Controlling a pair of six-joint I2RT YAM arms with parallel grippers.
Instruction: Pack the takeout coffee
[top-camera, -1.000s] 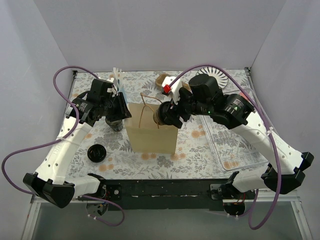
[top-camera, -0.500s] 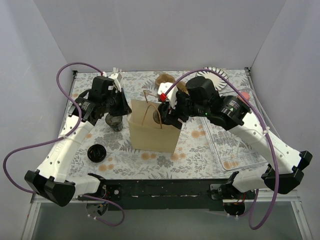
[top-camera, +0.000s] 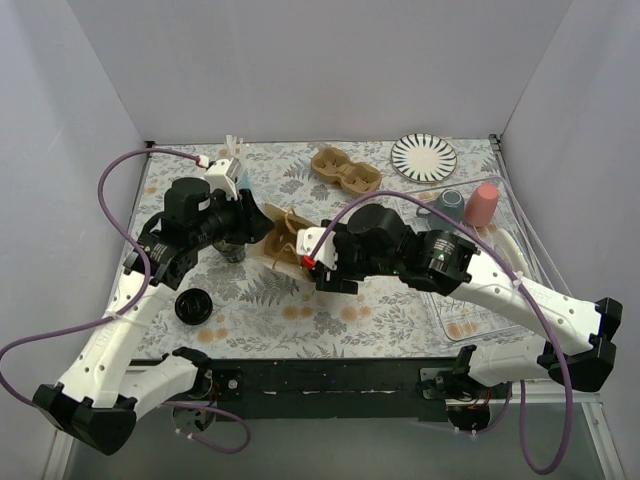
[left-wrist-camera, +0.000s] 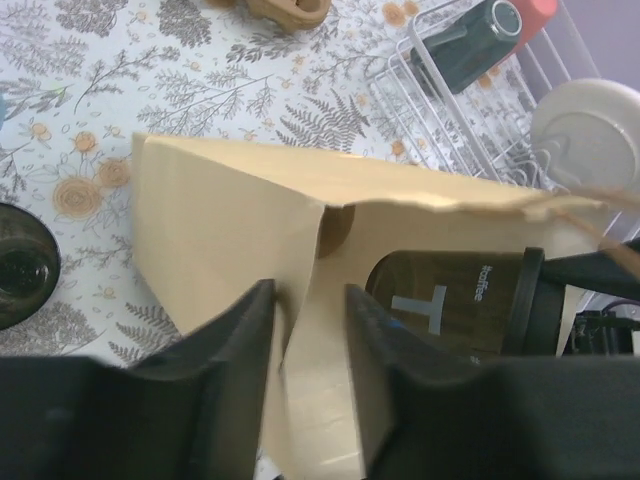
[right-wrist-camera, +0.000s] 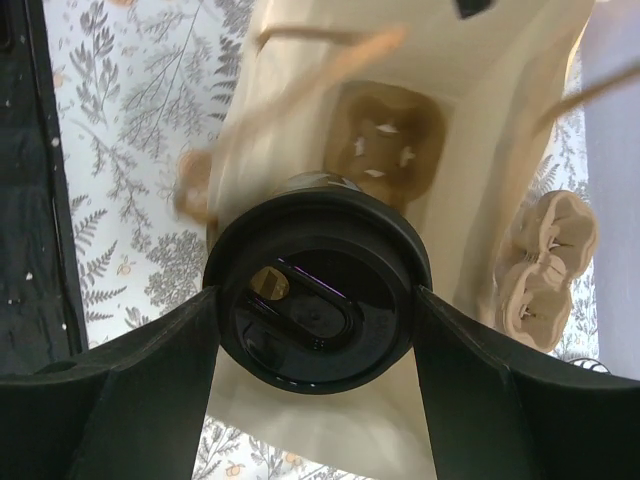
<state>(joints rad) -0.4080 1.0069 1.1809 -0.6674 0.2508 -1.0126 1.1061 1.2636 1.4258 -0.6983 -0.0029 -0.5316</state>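
Partway: the right end effector (right-wrist-camera: 315, 300), clamped on the lidded takeout coffee (right-wrist-camera: 320, 262), holds it inside the tipped paper bag's (left-wrist-camera: 220, 200) mouth, unreleased; the left end effector (left-wrist-camera: 307, 310) straddles the bag's wall, grip unclear.

Striped plate (top-camera: 424, 157) at back; black lid (top-camera: 193, 306) front-left

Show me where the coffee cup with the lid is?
In the right wrist view, the coffee cup sits between the right fingers, in the open mouth of the tipped paper bag.
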